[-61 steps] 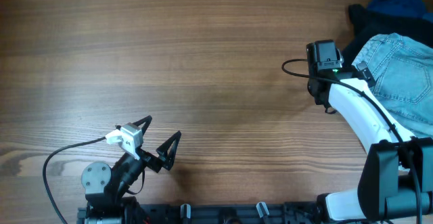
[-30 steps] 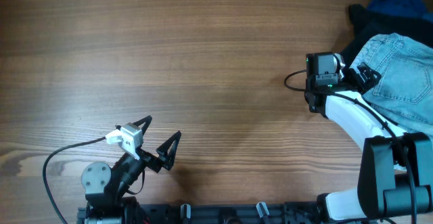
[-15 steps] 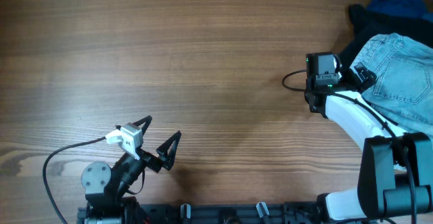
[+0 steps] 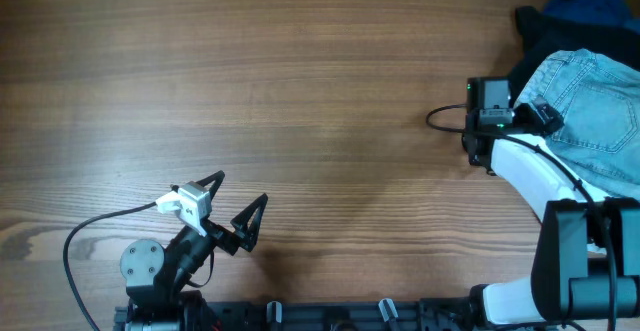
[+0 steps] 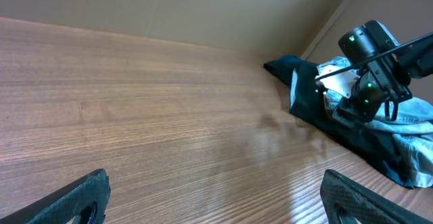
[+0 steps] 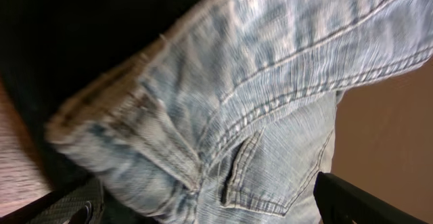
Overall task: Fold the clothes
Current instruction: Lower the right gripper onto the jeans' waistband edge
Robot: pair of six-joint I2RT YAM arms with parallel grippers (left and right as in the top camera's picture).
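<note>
Pale blue denim shorts [image 4: 595,111] lie on top of a pile at the table's far right edge, over black cloth [image 4: 530,46] and dark blue cloth [image 4: 590,1]. My right gripper [image 4: 541,117] is open at the left edge of the shorts. In the right wrist view the denim [image 6: 270,95], with a stitched pocket and seams, fills the space between the wide-open fingers [image 6: 216,200]. My left gripper [image 4: 235,197] is open and empty near the front left, far from the pile. The left wrist view [image 5: 216,197] shows the pile [image 5: 318,109] in the distance.
The wooden table [image 4: 300,91] stretches between the two arms. The right arm's black cable [image 4: 445,116] loops out to the left of its wrist. The left arm's base [image 4: 145,266] and cable sit at the front edge.
My right gripper has swung and shifted right, onto the edge of the denim shorts. The left arm has not moved.
</note>
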